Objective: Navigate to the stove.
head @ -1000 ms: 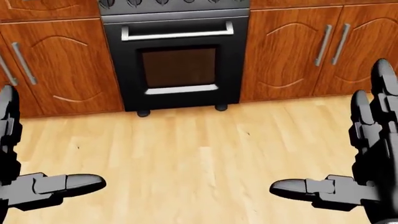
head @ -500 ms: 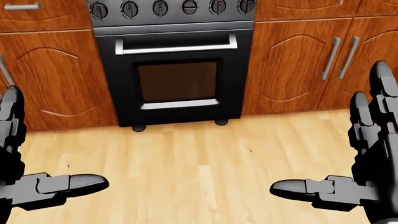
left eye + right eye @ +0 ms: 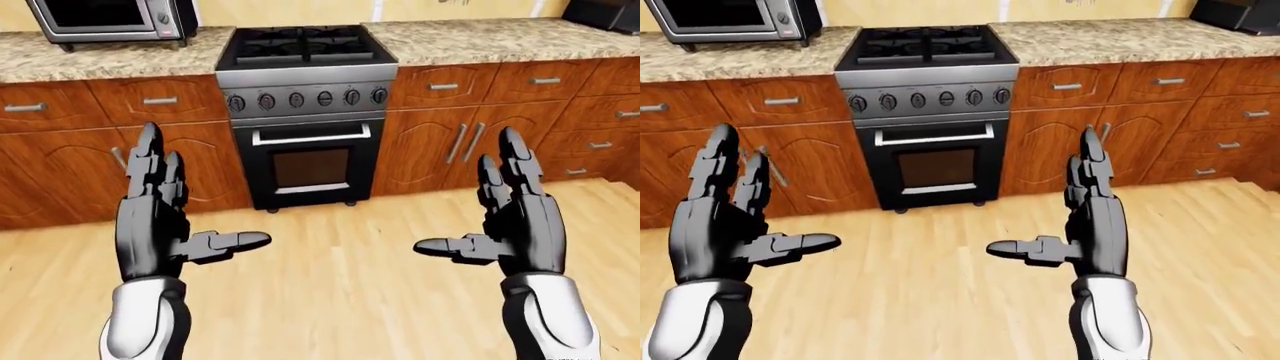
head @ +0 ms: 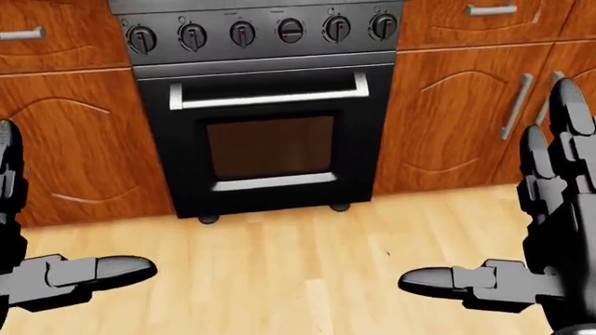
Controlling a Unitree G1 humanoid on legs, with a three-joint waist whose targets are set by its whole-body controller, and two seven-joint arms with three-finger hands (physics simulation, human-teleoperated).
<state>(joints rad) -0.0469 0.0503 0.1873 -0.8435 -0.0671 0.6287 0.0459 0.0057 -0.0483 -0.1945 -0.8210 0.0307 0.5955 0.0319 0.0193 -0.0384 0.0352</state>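
Facing the stove, hands free

The counter (image 3: pixel 470 41) runs along the top of the left-eye view; the stove (image 3: pixel 305 112) breaks it near the middle, a microwave (image 3: pixel 105 16) at its left end, door closed. Left hand (image 3: pixel 160 225) and right hand (image 3: pixel 515 225) hover over the floor (image 3: pixel 340 300), fingers spread, holding nothing, likely idle for walking.

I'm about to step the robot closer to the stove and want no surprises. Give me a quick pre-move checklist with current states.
1. Stove ahead, near centre of view: ok.
2. Wooden floor between robot and oven door free of obstacles: ok.
3. Left hand open, holding nothing: ok.
4. Right hand open, holding nothing: ok.
5. Burner knobs all off: cannot tell.
6. Robot's feet and footing: cannot tell, out of view.
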